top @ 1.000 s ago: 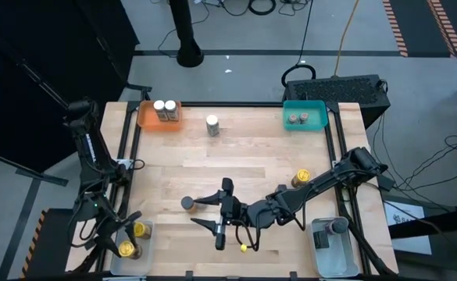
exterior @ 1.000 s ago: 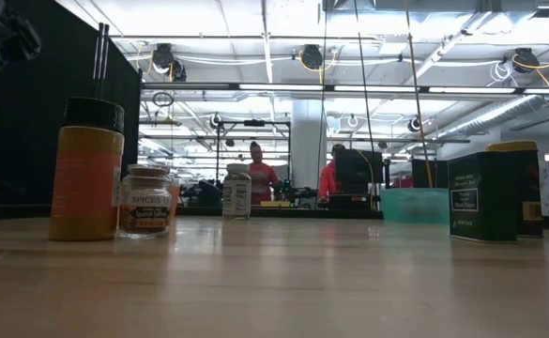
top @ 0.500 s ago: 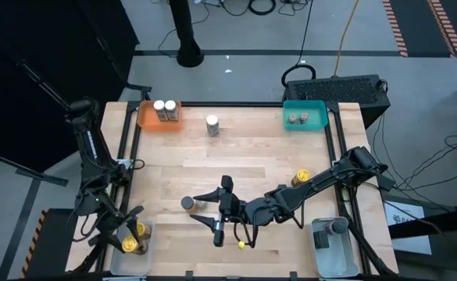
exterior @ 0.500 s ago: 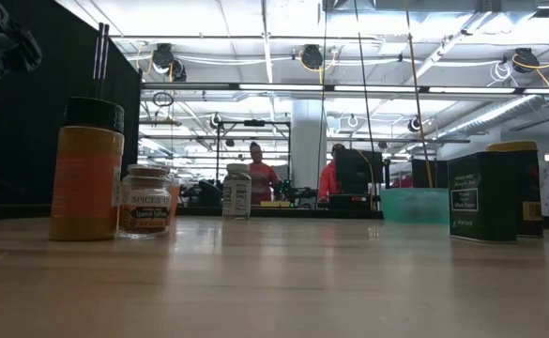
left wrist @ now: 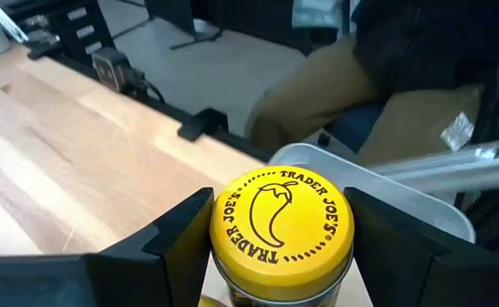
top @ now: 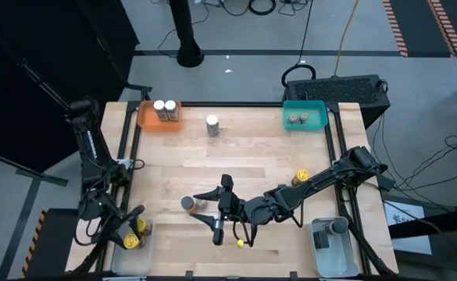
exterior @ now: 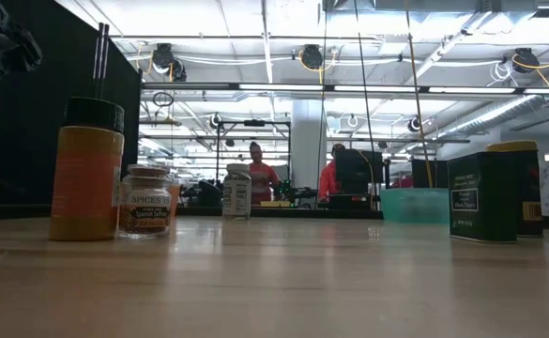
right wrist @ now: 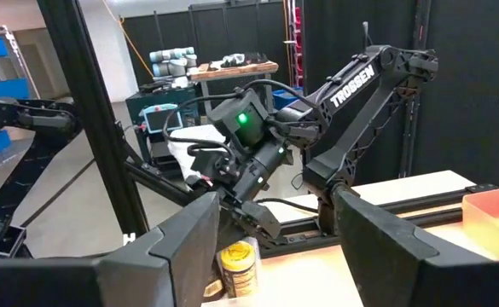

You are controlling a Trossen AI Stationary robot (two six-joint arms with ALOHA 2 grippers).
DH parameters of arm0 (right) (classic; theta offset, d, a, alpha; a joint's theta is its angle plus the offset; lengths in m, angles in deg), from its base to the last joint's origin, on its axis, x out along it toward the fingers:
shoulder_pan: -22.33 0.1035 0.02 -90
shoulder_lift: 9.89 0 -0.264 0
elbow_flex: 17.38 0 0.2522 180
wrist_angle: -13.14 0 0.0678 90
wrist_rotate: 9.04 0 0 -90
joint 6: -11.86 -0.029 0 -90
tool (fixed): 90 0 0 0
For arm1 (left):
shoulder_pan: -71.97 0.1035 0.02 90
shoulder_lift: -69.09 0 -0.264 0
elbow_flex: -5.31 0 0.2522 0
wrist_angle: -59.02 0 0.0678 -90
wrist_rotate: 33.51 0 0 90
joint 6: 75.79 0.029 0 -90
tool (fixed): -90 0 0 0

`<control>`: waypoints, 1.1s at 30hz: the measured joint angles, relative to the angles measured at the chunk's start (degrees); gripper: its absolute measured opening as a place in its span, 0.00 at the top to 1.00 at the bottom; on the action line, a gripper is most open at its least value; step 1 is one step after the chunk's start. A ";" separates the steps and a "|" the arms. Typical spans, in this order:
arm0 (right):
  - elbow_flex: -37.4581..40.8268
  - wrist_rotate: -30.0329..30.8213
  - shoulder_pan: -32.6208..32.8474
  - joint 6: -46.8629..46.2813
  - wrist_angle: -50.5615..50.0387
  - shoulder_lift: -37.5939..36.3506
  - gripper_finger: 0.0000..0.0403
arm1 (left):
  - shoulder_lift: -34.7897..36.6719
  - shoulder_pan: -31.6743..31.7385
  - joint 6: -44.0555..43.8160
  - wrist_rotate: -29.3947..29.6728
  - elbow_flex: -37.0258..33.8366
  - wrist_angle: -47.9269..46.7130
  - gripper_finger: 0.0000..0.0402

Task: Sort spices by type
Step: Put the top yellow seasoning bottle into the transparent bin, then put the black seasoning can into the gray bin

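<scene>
At the near left corner of the counter (top: 251,156) the left gripper (top: 132,234) hangs over a clear tray (top: 145,257), and its two dark fingers (left wrist: 176,234) stand on either side of a yellow-lidded jar (left wrist: 281,230), close to the lid; whether they press on the jar cannot be told. A second yellow jar (top: 143,226) stands just beside it in the same tray. At the far left sits an orange tray (top: 146,117) holding two white-topped jars (top: 164,110), touching one another. To its right a single white-topped jar (top: 212,125) stands upright on the bare wood near the far edge. Toward the near middle a grey-lidded jar (top: 187,204) stands right beside a small glass one, and just beside it on the right is the right gripper (top: 205,208), its fingers spread wide and holding nothing, one tip close to that jar. A small yellow cap-like piece (top: 241,243) hangs on the cable near the gripper's wrist. Farther right, a yellow jar (top: 301,178) shows beside the right arm's forearm. At the far right a teal tray (top: 317,109) holds two grey-lidded jars (top: 298,119). At the near right corner another clear tray (top: 333,257) holds one dark-lidded jar (top: 337,226) at its far end.
</scene>
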 joint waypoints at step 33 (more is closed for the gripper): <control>0.00 0.00 0.02 -0.20 -0.32 0.00 0.46 | 0.26 0.00 -2.92 2.49 1.52 1.13 0.33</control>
